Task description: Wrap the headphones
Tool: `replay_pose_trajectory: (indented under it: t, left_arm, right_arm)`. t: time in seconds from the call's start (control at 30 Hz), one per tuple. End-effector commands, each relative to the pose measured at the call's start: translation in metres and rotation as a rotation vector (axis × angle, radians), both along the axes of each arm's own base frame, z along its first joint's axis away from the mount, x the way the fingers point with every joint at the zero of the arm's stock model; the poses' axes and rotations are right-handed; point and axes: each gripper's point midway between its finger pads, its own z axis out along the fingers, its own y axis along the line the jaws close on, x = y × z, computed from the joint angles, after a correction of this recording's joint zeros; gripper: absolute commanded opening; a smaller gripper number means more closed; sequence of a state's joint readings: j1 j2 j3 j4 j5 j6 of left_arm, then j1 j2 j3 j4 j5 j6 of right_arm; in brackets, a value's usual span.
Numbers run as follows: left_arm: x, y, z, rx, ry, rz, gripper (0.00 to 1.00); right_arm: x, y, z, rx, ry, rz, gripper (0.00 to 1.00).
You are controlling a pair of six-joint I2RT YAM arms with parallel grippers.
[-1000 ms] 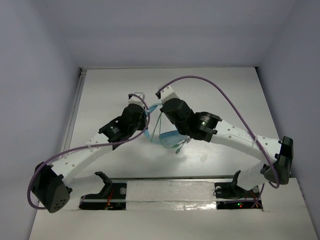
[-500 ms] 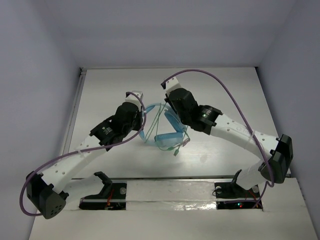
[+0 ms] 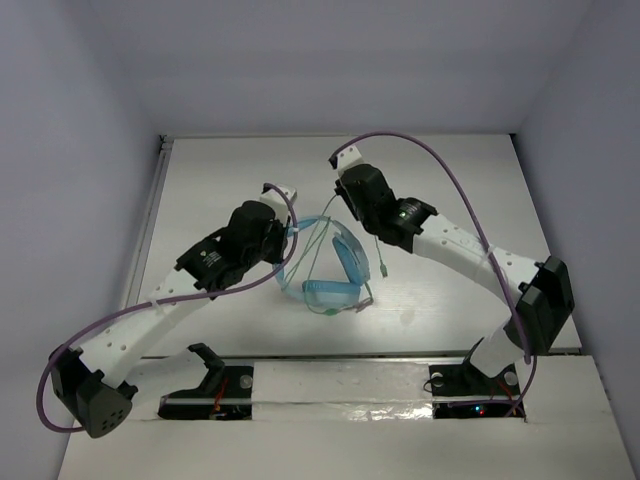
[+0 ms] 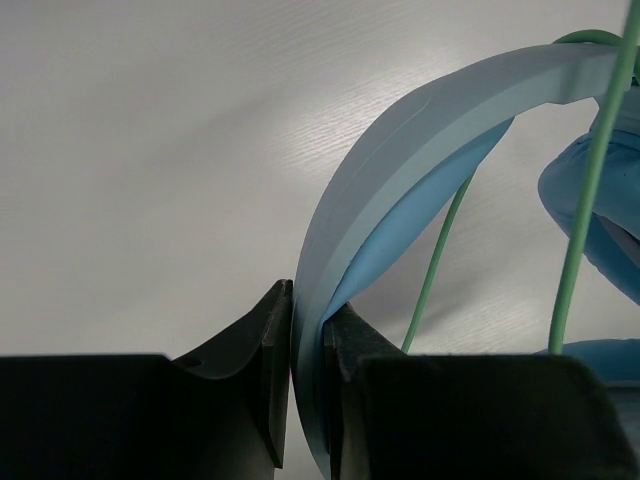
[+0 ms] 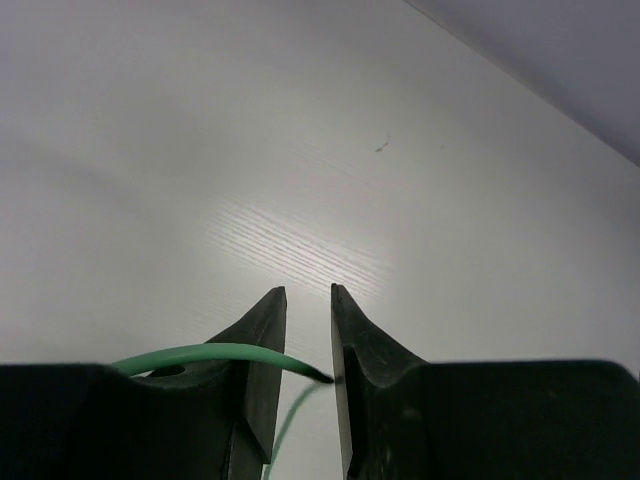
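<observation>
We log the headphones (image 3: 325, 291) at the middle of the white table (image 3: 200, 190), between the two arms. Left gripper (image 4: 308, 300) is clamped on the pale blue headband (image 4: 420, 120), one finger on each face. Right gripper (image 5: 308, 295) has its fingers drawn nearly together, with the thin green cable (image 5: 215, 352) loose between them. From above we see cable strands crossing the headband's arc.
</observation>
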State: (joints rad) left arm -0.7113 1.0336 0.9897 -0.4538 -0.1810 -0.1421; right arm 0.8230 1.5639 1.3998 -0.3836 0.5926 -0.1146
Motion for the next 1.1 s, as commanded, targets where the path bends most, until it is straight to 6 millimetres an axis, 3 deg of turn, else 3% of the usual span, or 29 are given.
replay_pose_trajectory:
  t: [0.0, 0.17, 0.23, 0.4, 0.5, 0.53, 0.57, 0.73, 0.9, 0.93, 1.0, 1.07]
  left_arm:
    - [-0.005, -0.032, 0.054, -0.180, -0.090, -0.137, 0.00]
    - [-0.005, -0.037, 0.086, -0.259, -0.123, -0.154, 0.00]
    - [-0.004, -0.037, 0.097, -0.283, -0.138, -0.154, 0.00]
    - [0.002, -0.033, 0.113, -0.300, -0.168, -0.117, 0.00]
    - [0.007, -0.026, 0.124, -0.309, -0.197, -0.080, 0.00]
    - [0.006, -0.026, 0.129, -0.320, -0.206, -0.082, 0.00]
    - [0.009, -0.023, 0.132, -0.326, -0.215, -0.063, 0.00]
    - [0.014, -0.017, 0.154, -0.382, -0.266, -0.015, 0.00]
    - [0.022, -0.003, 0.174, -0.415, -0.321, 0.075, 0.00]
    - [0.021, -0.004, 0.184, -0.425, -0.337, 0.065, 0.00]
    - [0.017, -0.017, 0.188, -0.430, -0.328, -0.015, 0.00]
    - [0.016, -0.020, 0.189, -0.433, -0.332, -0.038, 0.00]
  right_arm:
    - [0.010, 0.012, 0.021, 0.101, -0.043, 0.012, 0.30]
    - [0.009, 0.008, 0.018, 0.192, -0.040, -0.004, 0.24]
    - [0.005, 0.005, 0.017, 0.239, -0.044, 0.005, 0.12]
    - [-0.005, 0.009, 0.005, 0.436, -0.010, 0.038, 0.00]
    - [-0.007, 0.008, -0.002, 0.498, -0.007, 0.050, 0.00]
    - [-0.007, 0.014, 0.009, 0.554, -0.037, 0.078, 0.00]
    - [-0.012, 0.019, 0.001, 0.584, -0.005, 0.115, 0.00]
    - [-0.027, 0.047, 0.010, 0.722, 0.020, 0.281, 0.00]
    - [-0.052, 0.074, 0.005, 0.825, 0.134, 0.450, 0.00]
    - [-0.054, 0.078, 0.008, 0.839, 0.133, 0.475, 0.03]
    - [-0.048, 0.079, 0.008, 0.827, 0.129, 0.467, 0.03]
    - [-0.040, 0.081, 0.021, 0.796, 0.098, 0.468, 0.03]
